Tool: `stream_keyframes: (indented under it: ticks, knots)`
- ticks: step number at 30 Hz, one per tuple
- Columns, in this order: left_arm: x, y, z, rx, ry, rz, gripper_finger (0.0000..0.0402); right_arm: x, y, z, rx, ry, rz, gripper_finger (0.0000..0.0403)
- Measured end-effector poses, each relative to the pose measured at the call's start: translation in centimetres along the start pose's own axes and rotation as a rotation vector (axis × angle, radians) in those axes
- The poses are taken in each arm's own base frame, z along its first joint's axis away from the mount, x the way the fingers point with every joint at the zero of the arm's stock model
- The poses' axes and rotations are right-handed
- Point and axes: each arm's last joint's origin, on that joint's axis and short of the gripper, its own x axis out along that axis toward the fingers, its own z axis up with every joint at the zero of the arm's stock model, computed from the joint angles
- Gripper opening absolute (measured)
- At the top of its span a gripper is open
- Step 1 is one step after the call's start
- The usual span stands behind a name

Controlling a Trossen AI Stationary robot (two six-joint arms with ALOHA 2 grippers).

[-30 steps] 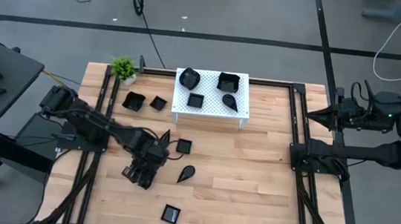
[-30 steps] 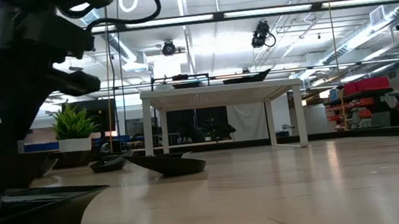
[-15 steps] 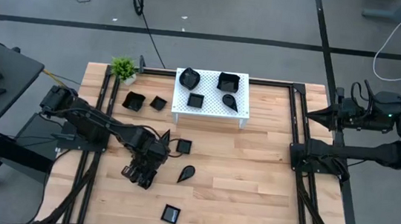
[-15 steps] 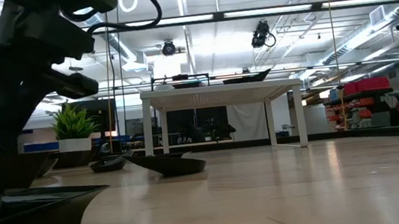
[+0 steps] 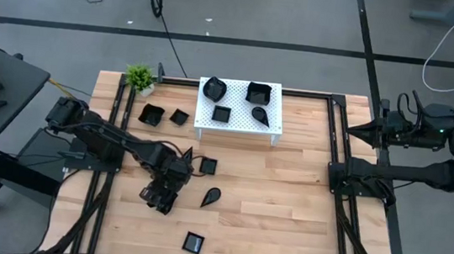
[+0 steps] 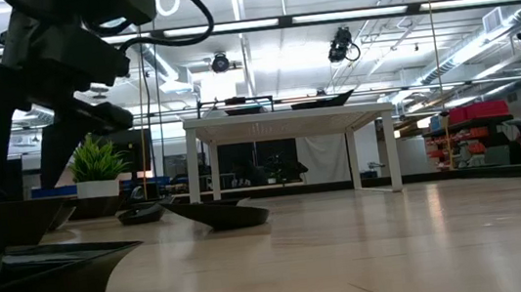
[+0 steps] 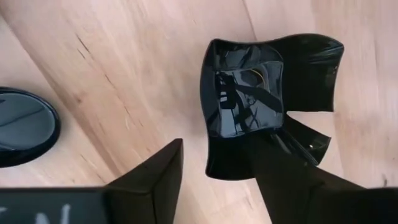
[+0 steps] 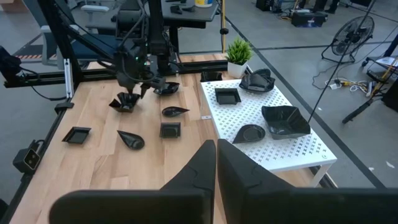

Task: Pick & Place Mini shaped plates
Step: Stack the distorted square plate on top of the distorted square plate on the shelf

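Wooden tabletop holds the scene. A wavy-edged dish (image 7: 267,106) lies flat on it beneath the left gripper (image 7: 217,168), whose fingers stand spread: one finger (image 7: 305,180) overlaps the dish's rim, the other (image 7: 155,174) is above bare wood, and nothing is held. If the arm descends carelessly, that finger could snag the rim and drag or flip the dish, perhaps into the teardrop dish (image 5: 211,196) nearby. More dishes sit on the white stand (image 5: 238,121). The right gripper (image 8: 216,163) waits clenched and empty at the table's right edge.
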Motion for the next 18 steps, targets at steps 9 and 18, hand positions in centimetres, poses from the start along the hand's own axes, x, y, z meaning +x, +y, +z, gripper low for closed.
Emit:
stream_keyframes:
  ticks: [9, 18]
  knots:
    - [1.3, 0.2, -0.6, 0.002, -0.009, 0.023, 0.0201, 0.0, 0.0, 0.0, 0.000, 0.000, 0.000, 0.0020]
    - [2.0, 0.5, -1.1, -0.006, -0.015, 0.022, 0.0186, 0.0, 0.0, 0.0, 0.000, 0.000, 0.000, 0.0020]
